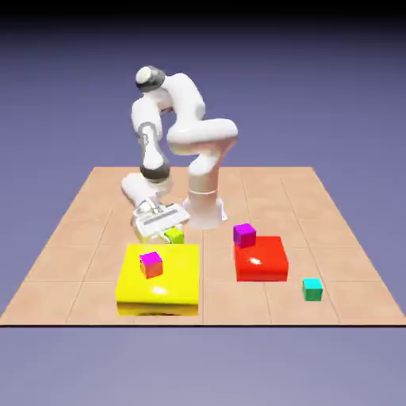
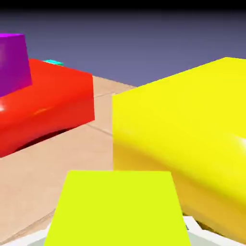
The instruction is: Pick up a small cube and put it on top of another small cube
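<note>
Exterior view, from its left: you have the small cube with a magenta top and orange-red sides [image 1: 151, 265] sitting on the big glossy yellow block [image 1: 160, 300]. That little cube is your target, and its perch means you will likely need to lift before crossing over. Next, behind the yellow block, your white two-finger gripper [image 1: 167, 237] is tilted low, its fingers closed on the small lime yellow-green cube [image 1: 174, 236]. In the hand view the lime cube fills the space between the fingers, which looks like a centred grip, good for setting it down squarely. The yellow block's near wall stands just ahead there, so a straight low push could knock into it. Farther right, a small purple cube [image 1: 244, 235] rests on the rounded glossy red block [image 1: 261, 263], and a small teal cube [image 1: 312, 289] lies on the tan tiled bench [image 1: 216, 306]; both seem clear of your short route.
</note>
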{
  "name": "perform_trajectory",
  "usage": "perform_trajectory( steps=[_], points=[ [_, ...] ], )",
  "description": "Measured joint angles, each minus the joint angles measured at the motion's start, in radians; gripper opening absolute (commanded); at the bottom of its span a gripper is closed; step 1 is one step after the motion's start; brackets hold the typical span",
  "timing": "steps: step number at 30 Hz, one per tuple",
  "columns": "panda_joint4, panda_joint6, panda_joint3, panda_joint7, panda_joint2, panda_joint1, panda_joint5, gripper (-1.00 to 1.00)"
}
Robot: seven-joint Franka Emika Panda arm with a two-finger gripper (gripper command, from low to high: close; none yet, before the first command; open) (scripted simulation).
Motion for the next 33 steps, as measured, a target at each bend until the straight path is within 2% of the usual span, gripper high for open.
perform_trajectory(
  steps=[11, 16, 33],
  points=[
    [0.331, -0.434, 0.365, 0.323, -0.302, 0.393, -0.150, -1.00],
    [0.444, -0.572, 0.498, 0.354, -0.439, 0.574, -0.190, -1.00],
    [0.855, -0.852, 0.225, -0.122, -0.375, 1.057, 0.514, -1.00]
  ],
)
